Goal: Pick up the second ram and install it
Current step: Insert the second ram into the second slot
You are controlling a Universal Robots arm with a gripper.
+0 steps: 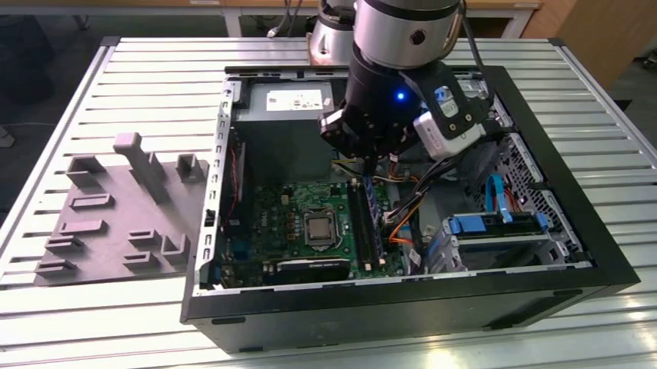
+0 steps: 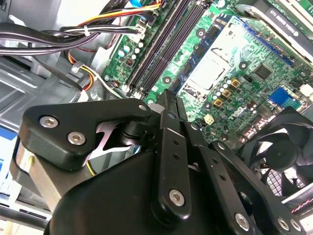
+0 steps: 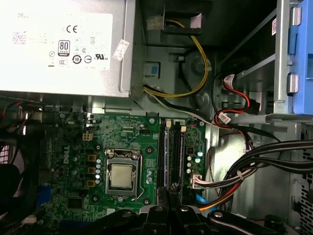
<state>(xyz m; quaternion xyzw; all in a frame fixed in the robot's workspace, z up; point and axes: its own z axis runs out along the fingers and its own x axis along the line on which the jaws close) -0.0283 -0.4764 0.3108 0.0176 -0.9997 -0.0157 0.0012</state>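
Claw (image 2: 168, 108): black linkage fingers drawn narrow, pinching the second ram (image 2: 166, 96), a thin, dark, flat memory stick seen edge-on between the pads. One short end of the stick pokes out past the fingertips in both wrist views.

Stick orientation: standing on its long edge, flat faces against the fingers. Its long axis runs parallel to the pair of long black memory slots (image 3: 165, 152) directly beyond it. Cannot tell whether its lower edge touches a slot.

Around the slots:
- green motherboard (image 3: 122, 132) carries them, with a square silver processor socket (image 3: 121, 175) just beside.
- small white connector with orange, yellow and red wires (image 3: 198, 182) sits near the slots on the other side.
- bundle of black cables (image 3: 264, 156) sweeps in close by; nothing crosses the slots themselves.
- round black fan (image 2: 283, 161) lies past the socket.

Exterior view: claw (image 1: 365, 150) hangs inside the open black computer case (image 1: 575, 254), over the slot ends nearest the grey metal power supply box (image 1: 282, 100). Blue plastic drive bracket (image 1: 493, 224) sits toward the exterior view's right. Grey plastic fixture block with upright posts (image 1: 113, 215) stands well apart at the exterior view's left, on the slatted metal counter (image 1: 154, 69).
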